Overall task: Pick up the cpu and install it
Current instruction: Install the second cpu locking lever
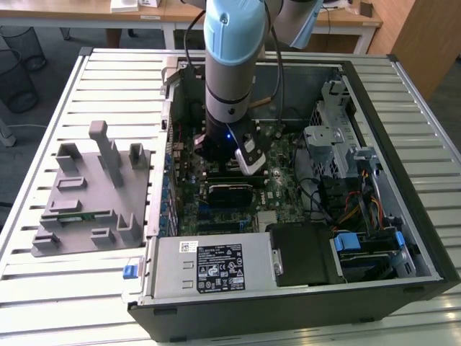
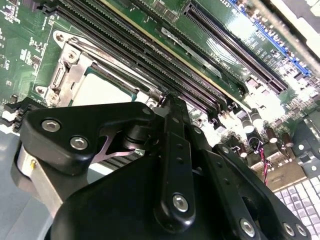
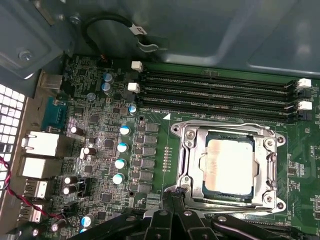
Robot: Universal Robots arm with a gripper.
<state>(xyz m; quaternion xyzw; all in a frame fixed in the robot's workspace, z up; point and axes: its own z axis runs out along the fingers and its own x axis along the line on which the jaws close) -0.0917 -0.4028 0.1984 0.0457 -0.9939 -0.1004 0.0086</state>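
motherboard below, arm upright, cpu seated

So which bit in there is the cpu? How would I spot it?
Look inside the open computer case at the green motherboard, beside the long black memory slots. There a square metal frame surrounds the cpu. It is the flat, shiny silver square, the one plain metal face among dark chips and small round capacitors.
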